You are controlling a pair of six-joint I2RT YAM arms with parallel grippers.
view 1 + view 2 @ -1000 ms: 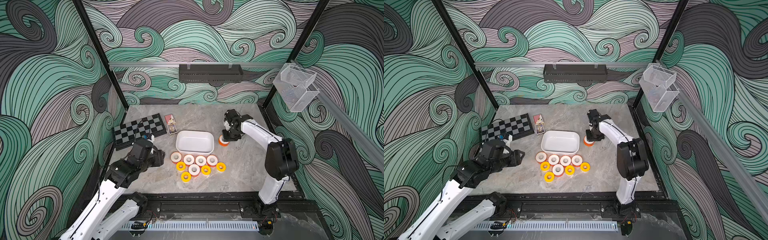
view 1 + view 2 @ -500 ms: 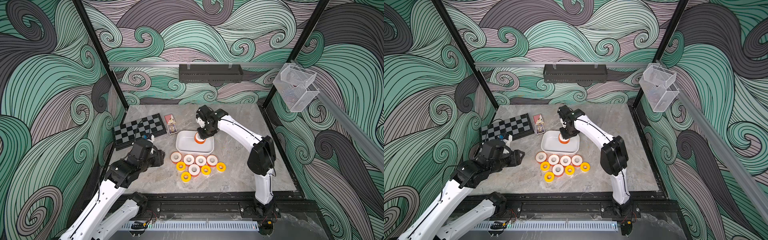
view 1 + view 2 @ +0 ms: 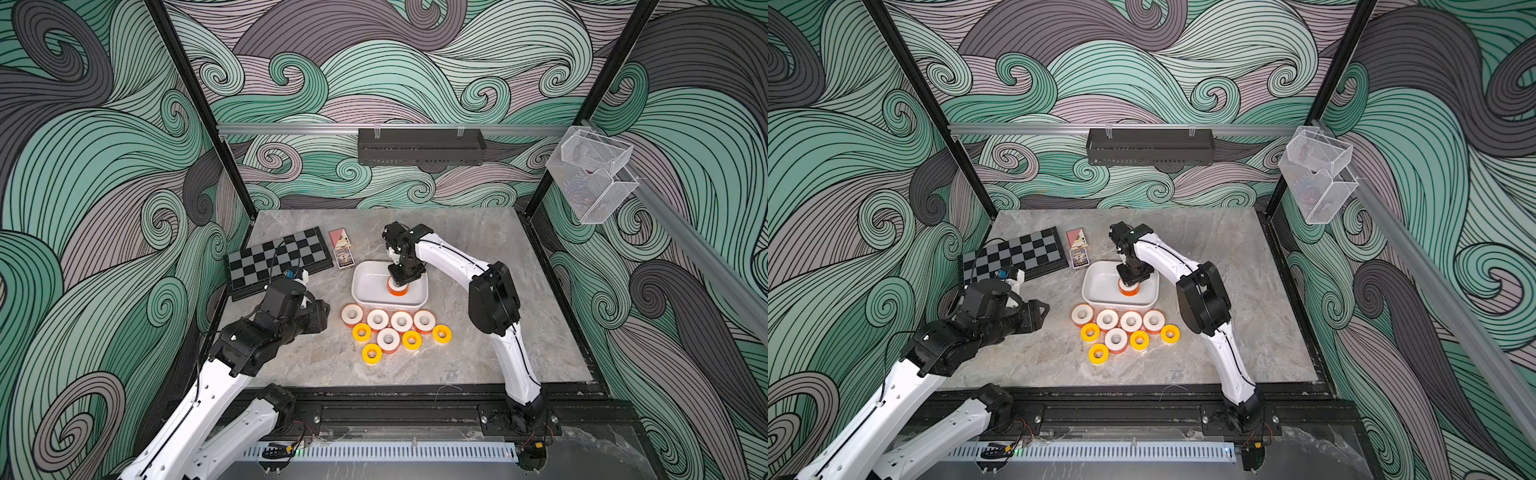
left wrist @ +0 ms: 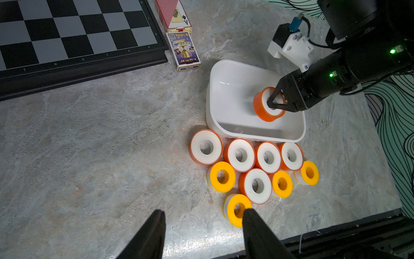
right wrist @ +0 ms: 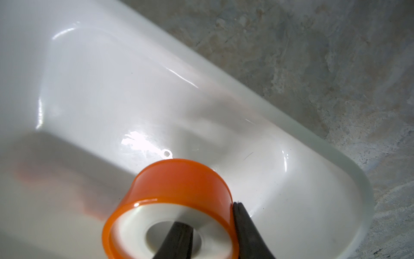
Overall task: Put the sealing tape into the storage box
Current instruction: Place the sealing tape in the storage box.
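Right now one orange-sided sealing tape roll [image 4: 263,109] is within the walls of the storage box [image 4: 230,101], grasped by the right jaws with one finger through its centre hole and one on its outer side. Whether it touches the box floor I cannot tell. Nine more rolls [image 3: 388,338], five white-faced and four yellow, lie clustered on the surface [image 3: 316,365] just in front of the box. Beside that cluster the left jaws hover, released and empty. A chessboard [image 3: 278,262] and two card boxes [image 3: 343,253] lie further back.
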